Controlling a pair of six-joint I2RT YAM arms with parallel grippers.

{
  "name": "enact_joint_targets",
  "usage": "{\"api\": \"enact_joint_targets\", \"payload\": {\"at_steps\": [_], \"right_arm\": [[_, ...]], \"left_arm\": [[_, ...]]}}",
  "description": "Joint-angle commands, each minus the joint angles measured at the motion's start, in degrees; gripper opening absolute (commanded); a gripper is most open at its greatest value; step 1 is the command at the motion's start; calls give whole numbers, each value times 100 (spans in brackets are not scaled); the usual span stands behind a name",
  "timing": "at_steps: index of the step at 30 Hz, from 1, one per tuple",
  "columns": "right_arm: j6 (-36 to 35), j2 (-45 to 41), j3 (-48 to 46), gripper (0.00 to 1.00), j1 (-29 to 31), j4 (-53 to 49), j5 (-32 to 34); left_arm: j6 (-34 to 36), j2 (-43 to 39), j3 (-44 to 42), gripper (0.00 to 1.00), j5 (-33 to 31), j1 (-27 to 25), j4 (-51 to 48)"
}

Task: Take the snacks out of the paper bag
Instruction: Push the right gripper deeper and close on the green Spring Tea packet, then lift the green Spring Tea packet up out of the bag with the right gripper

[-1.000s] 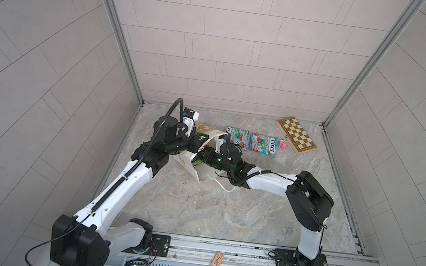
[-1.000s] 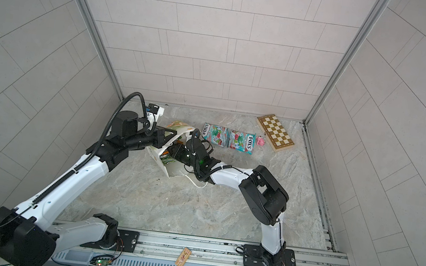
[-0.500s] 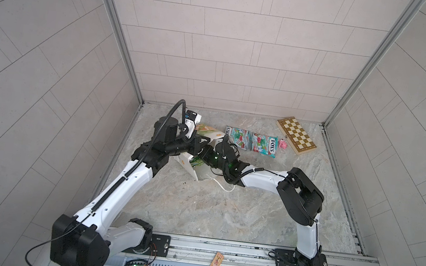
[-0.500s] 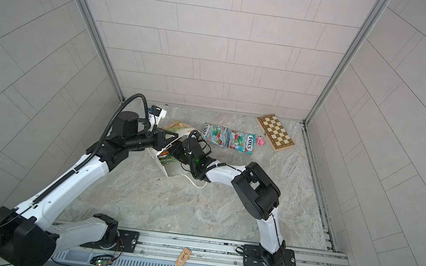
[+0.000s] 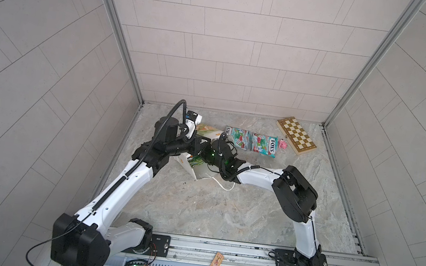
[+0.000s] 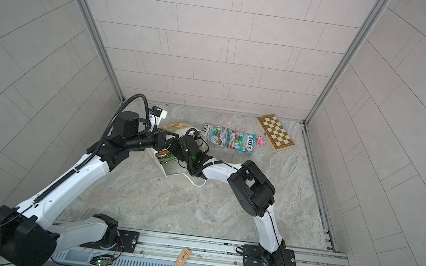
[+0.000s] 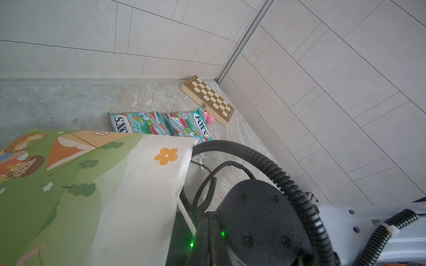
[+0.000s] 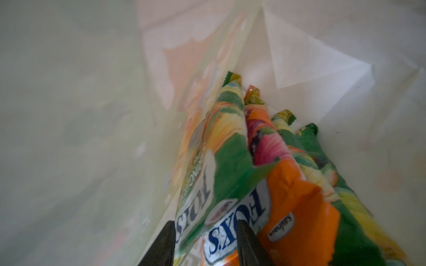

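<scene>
Reaching for snacks: four snacks (image 8: 265, 142) stand on edge, packed side by side, inside the paper bag (image 5: 207, 131).
Bag: it lies on its side at about 10 o'clock on the surface (image 5: 224, 210).
Already out: two teal packets (image 5: 250, 141) lie flat at the bag's 3 o'clock.
Right pincer (image 8: 205, 232): inside the bag, parted about halfway; its fingers (image 8: 245, 232) straddle the near ends of the green packet (image 8: 221, 165) and the orange packet (image 8: 297, 198). It clamps nothing yet, as far as I can tell.
Doing it well: probably settle on one packet, go a little deeper past the crimped end, then close firmly and draw straight back out of the mouth so the neighbours stay put.
Left pincer (image 6: 167, 136): closed at the bag's upper rim, apparently pinching the paper to hold the mouth open.
Beyond: a pink pig (image 5: 283, 144) and a chessboard (image 5: 296, 135) sit near 1 o'clock.
</scene>
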Motion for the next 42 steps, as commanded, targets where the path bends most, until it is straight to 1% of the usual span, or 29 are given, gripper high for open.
{"api": "enact_joint_targets", "payload": {"at_steps": [1, 7, 10, 12, 14, 16, 18, 19, 23, 31, 34, 42], "right_arm": [[175, 163, 197, 45, -121, -91, 121], [127, 585, 837, 45, -311, -406, -387], [-2, 744, 1169, 41, -352, -789, -498], [-105, 825, 1326, 34, -358, -961, -533], [-202, 856, 1399, 22, -363, -1053, -594], [-277, 836, 1410, 12, -372, -1137, -661], [-395, 764, 1371, 2, -363, -1196, -718], [-445, 724, 1347, 0, -363, -1236, -747], [-706, 489, 1155, 0, -356, -1387, -846], [-1208, -3, 697, 0, -330, -1576, -1017], [-1380, -182, 577, 0, -336, -1667, -1097], [-1859, -712, 357, 0, -333, -1947, -1145]], "left_arm": [[154, -120, 155, 0, 165, -32, 60], [153, -87, 181, 0, 211, -44, 35], [148, -85, 170, 0, 202, -41, 33], [155, -80, 181, 0, 193, -41, 33], [151, -82, 167, 0, 140, -43, 26], [130, -91, 164, 0, -6, -43, 24], [14, -109, 140, 0, -388, -48, -11], [-21, -113, 154, 0, -561, -48, -48], [-164, -131, 135, 0, -1214, -46, -144], [-347, -194, 89, 0, -1897, -41, -165], [-353, -221, 73, 0, -2030, -41, -167], [-313, -229, 67, 0, -2137, -43, -181]]}}
